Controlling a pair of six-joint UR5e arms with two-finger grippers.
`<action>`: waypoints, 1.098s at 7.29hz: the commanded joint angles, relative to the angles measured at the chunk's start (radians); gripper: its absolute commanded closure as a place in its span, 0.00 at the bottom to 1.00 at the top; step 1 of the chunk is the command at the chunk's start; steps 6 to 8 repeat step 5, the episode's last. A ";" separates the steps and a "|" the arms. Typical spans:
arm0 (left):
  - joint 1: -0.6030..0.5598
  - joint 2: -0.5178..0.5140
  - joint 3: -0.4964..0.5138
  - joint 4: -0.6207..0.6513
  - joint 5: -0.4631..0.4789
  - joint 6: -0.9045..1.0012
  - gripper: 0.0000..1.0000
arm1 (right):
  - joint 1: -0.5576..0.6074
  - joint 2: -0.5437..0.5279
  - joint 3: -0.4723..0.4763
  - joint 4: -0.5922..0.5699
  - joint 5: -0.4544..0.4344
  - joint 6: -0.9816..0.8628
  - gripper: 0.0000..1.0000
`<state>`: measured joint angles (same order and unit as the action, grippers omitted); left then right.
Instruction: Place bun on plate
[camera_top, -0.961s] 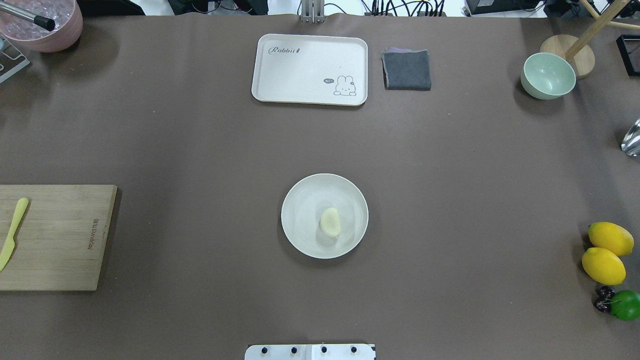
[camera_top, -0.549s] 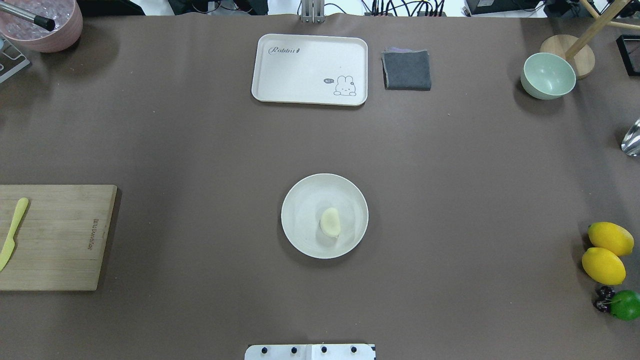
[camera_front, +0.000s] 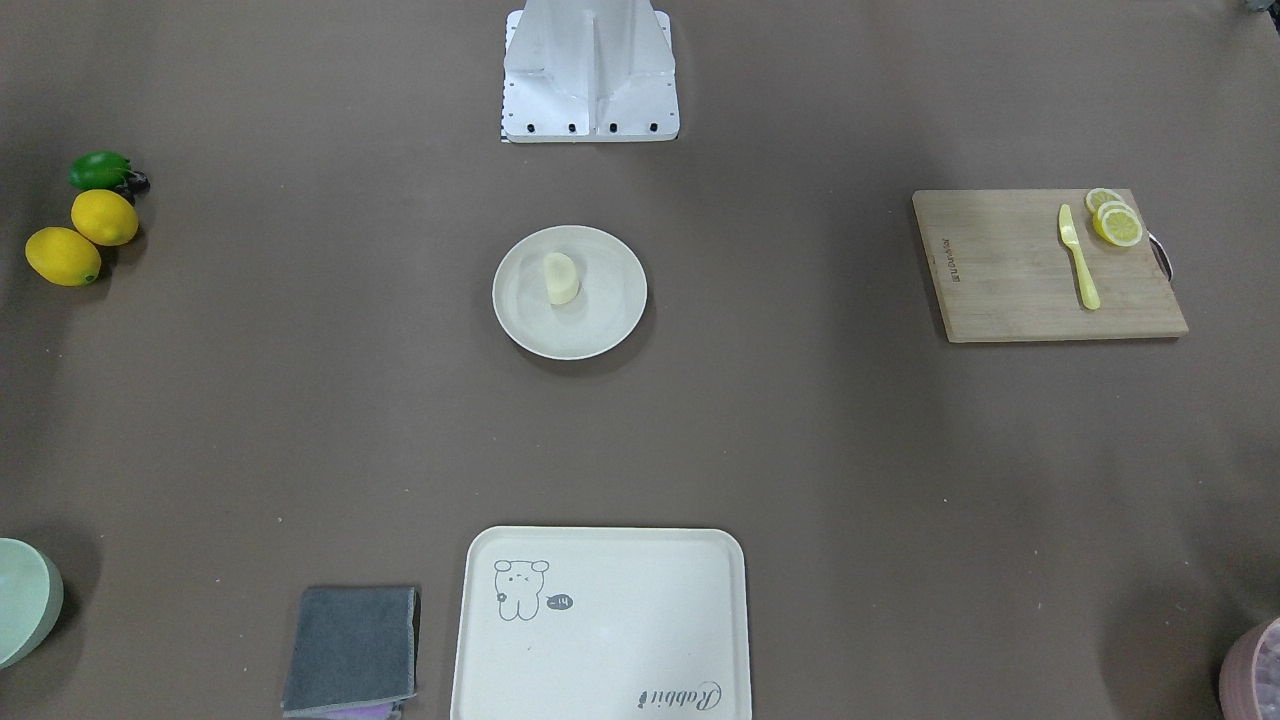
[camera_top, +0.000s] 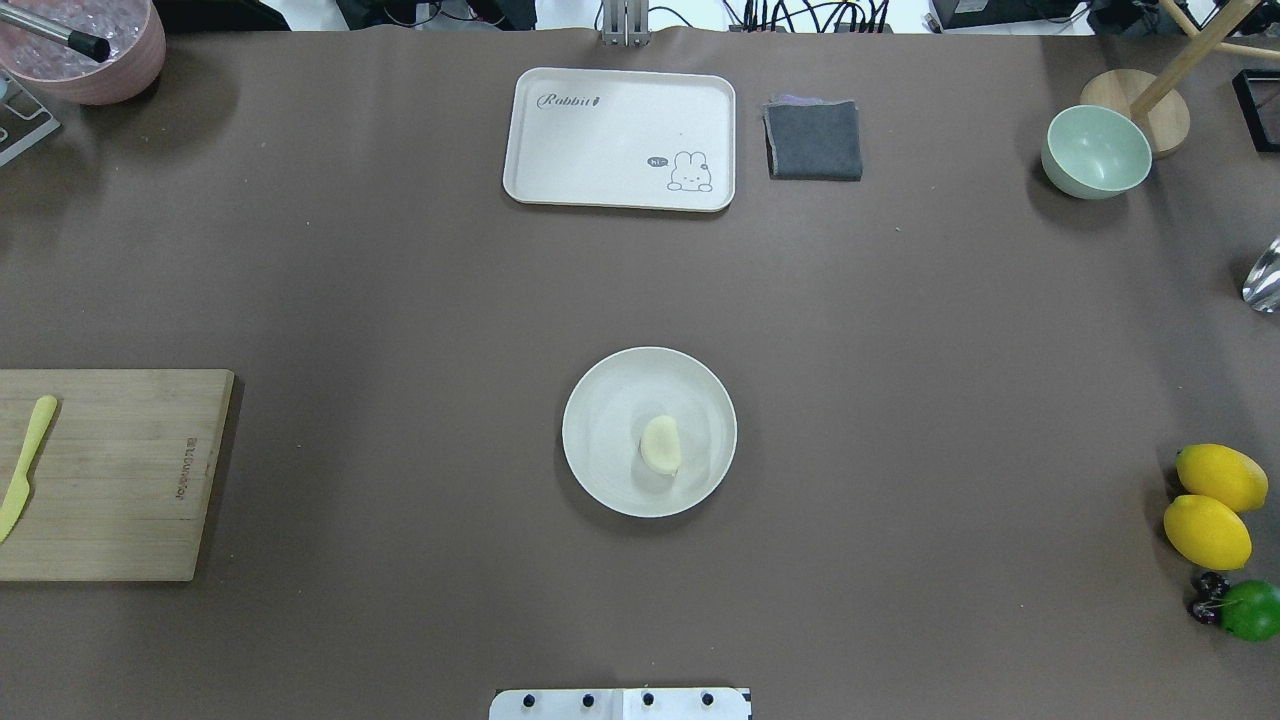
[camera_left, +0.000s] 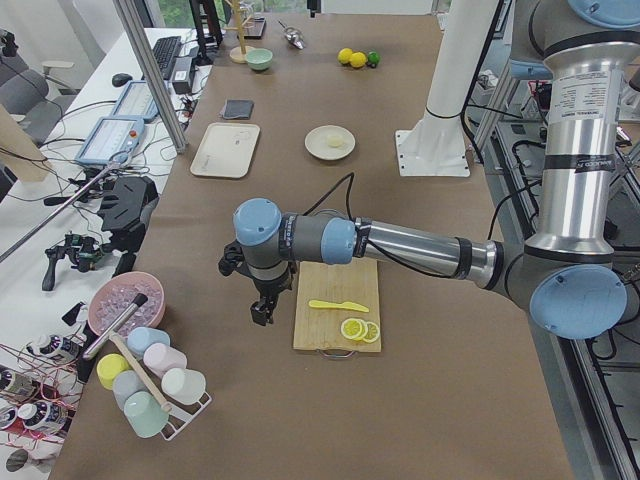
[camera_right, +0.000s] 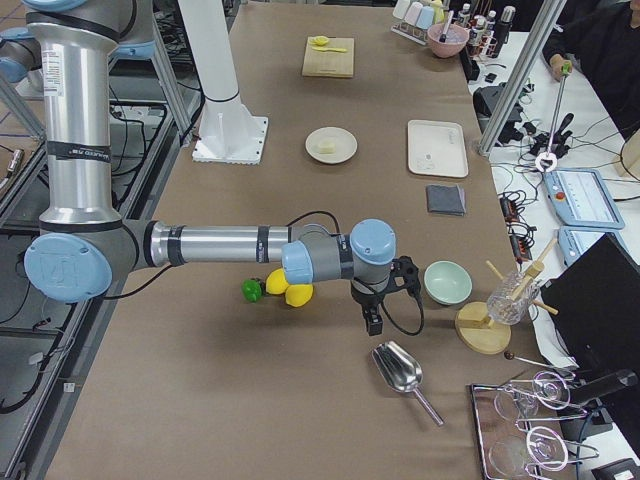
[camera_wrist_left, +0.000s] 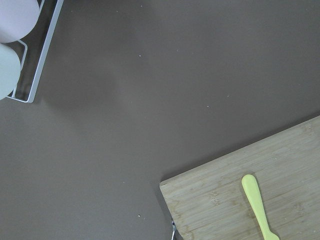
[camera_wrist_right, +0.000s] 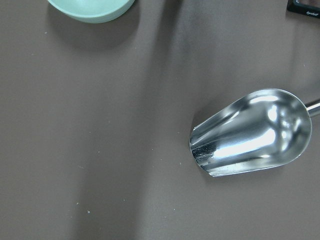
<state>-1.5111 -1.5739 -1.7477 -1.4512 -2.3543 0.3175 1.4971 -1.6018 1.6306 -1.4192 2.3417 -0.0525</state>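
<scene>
Both claws are only showing up in the two side views, so I can't tell how far open either one is. They're both empty, though, with nothing sitting between the fingers.

The left claw (camera_left: 262, 310) is hanging nose-down over the table (camera_top: 400, 300), just beside the near corner of the cutting board (camera_left: 335, 300), and it isn't touching the board. The right claw (camera_right: 372, 322) is pointing down at the other end of the table, between the green bowl (camera_right: 447, 282) and the metal scoop (camera_right: 398, 370), apart from both.

The bun (camera_top: 660, 445) is sitting on the plate (camera_top: 600, 390), a little off centre, in the middle of the table and well apart from both claws.

Neither wrist camera is catching its own fingers. The left wrist view is only getting one corner of the board and the handle end of the yellow knife (camera_wrist_left: 257, 205). The rest is running off the frame, and a sliver of the cup rack (camera_wrist_left: 30, 60) is peeking in at the edge. The right wrist view is clipping the bowl at the top and cutting off the scoop's handle at the right.
</scene>
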 joint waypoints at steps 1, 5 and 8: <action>0.002 -0.002 -0.006 0.000 -0.003 0.000 0.02 | 0.005 0.006 0.003 -0.001 -0.004 0.000 0.00; 0.002 -0.008 -0.002 0.000 -0.003 -0.008 0.02 | 0.003 0.006 0.006 0.002 -0.005 0.000 0.00; 0.002 -0.008 -0.002 0.000 -0.003 -0.008 0.02 | 0.003 0.006 0.006 0.002 -0.005 0.000 0.00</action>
